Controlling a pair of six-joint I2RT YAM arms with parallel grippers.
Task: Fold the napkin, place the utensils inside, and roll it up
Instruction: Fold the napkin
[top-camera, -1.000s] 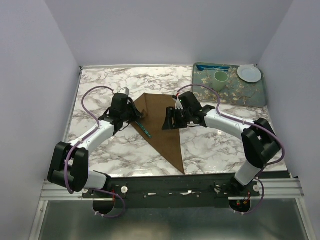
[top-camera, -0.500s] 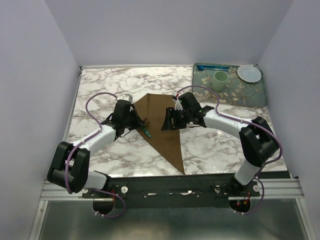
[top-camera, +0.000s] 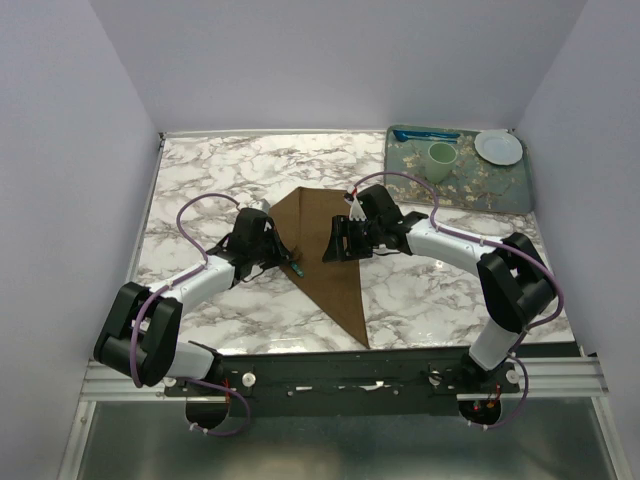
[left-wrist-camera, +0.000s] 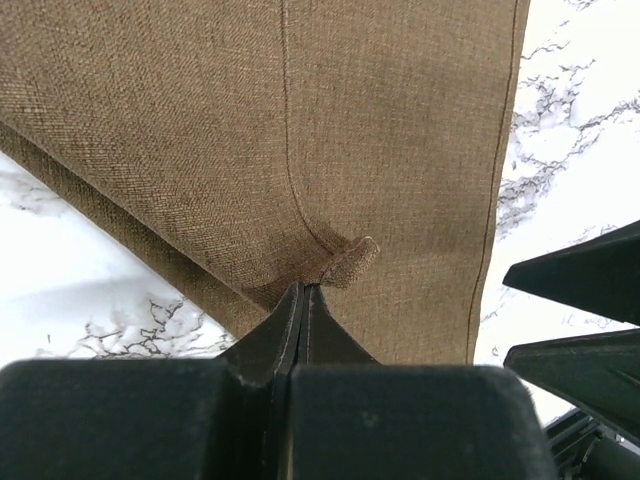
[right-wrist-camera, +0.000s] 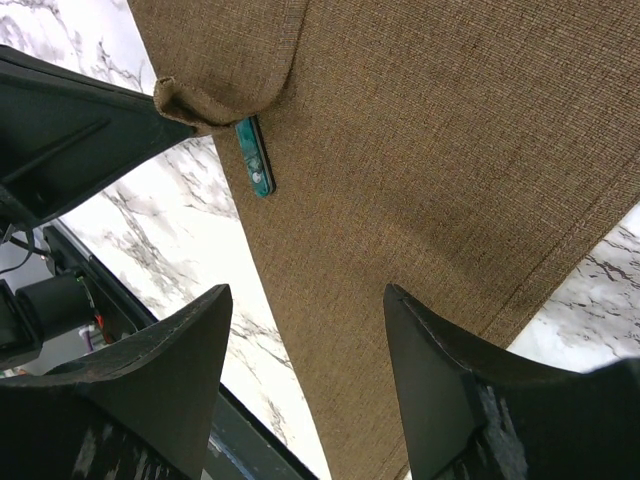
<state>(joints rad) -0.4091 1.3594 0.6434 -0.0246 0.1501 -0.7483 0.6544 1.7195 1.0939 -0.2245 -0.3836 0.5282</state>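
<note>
Left tool (left-wrist-camera: 305, 292), clamped on the napkin (left-wrist-camera: 380, 120) corner, has pulled it over the spoon (right-wrist-camera: 254, 158), starting the roll; right tool (right-wrist-camera: 303, 310) hangs spread apart.

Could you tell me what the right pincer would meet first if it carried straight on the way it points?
Most likely the large brown cloth napkin, lying right ahead of the open right pincer, though depth is unclear.

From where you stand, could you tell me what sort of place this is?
Likely a robot test booth staged as a dining table: plain enclosing walls, marble-patterned tabletop, and a tray holding a cup and plate.
</note>
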